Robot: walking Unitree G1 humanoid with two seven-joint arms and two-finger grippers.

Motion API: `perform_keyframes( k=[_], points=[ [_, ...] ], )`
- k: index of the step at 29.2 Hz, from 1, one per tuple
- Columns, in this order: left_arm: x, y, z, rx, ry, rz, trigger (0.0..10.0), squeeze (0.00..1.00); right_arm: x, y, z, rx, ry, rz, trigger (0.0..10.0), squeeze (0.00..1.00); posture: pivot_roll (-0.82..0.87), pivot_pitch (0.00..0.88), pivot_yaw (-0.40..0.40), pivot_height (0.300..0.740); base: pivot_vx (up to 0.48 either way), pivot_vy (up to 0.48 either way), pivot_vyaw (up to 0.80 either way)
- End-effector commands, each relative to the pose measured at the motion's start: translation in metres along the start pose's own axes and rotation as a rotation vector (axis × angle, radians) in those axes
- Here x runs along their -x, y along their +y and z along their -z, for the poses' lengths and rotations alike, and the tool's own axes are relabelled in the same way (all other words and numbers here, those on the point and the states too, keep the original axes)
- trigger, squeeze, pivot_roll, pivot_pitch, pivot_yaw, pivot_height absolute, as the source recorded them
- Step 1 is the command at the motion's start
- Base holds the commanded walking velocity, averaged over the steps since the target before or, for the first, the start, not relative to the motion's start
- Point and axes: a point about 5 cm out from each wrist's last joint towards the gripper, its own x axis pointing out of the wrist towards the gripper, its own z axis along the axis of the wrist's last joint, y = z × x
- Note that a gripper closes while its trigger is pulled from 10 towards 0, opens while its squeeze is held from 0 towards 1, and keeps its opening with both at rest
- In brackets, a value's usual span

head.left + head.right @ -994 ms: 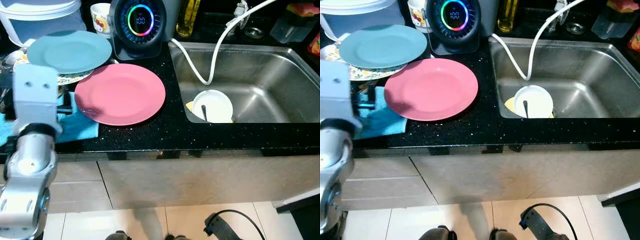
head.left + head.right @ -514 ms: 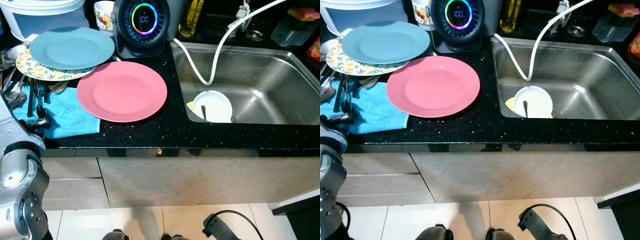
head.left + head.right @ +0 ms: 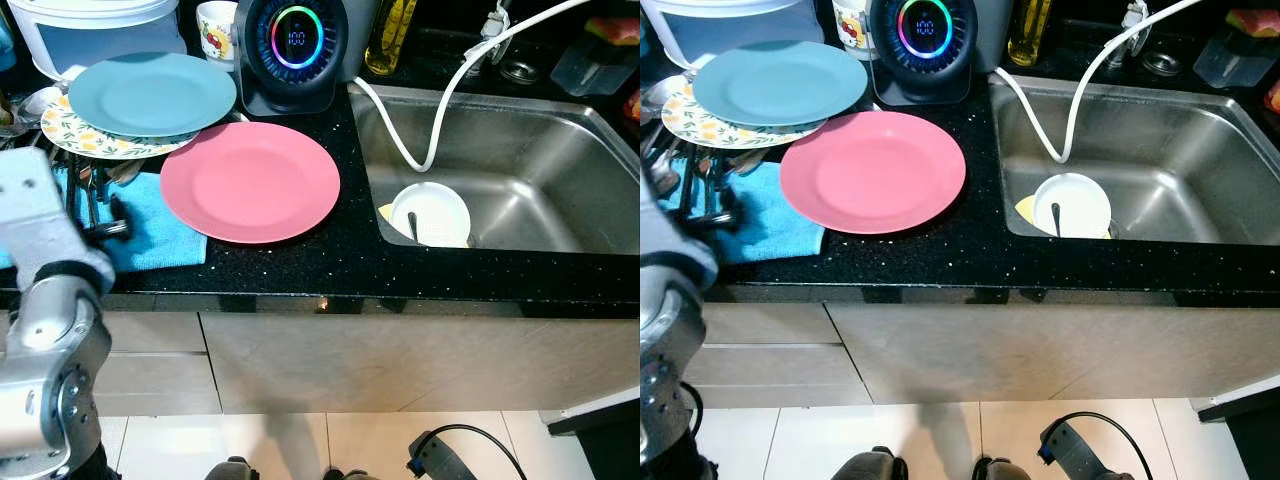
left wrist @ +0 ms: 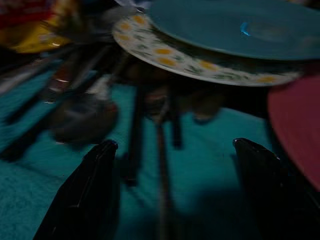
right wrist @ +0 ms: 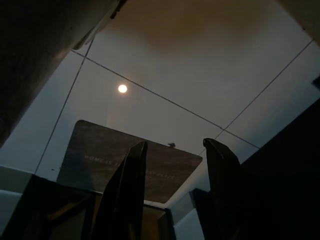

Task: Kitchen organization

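Left gripper [image 4: 172, 165] hovers open, empty, over cutlery [image 4: 135, 130] on blue towel [image 3: 150, 235], beside pink plate [image 3: 250, 180]. Risk: fingers snag towel, scatter cutlery, knock stacked plates [image 3: 150, 95]. Right gripper [image 5: 175, 185] idle, fingers apart.

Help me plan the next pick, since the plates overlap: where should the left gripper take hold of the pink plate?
Probably the pink plate at its near rim, coming from the counter's front edge. It lies flat, its far-left rim sits by the floral plate, and its left edge overlaps the blue towel. The left gripper is open.
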Motion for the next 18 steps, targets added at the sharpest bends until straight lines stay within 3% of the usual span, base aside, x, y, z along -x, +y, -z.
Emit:
perform_keyframes(
  k=[1, 18],
  points=[
    [0.002, -0.003, 0.003, -0.013, 0.026, 0.032, 10.0, 0.00, -0.001, 0.005, 0.010, -0.018, 0.028, -0.009, 10.0, 0.00, 0.20, 0.153, -0.052, 0.740, 0.000, 0.000, 0.00],
    [0.013, -0.006, 0.022, 0.037, 0.151, 0.027, 10.0, 0.00, 0.001, -0.002, 0.012, -0.007, 0.034, 0.006, 10.0, 0.00, 0.20, 0.158, -0.060, 0.740, 0.000, 0.000, 0.00]
  ],
)
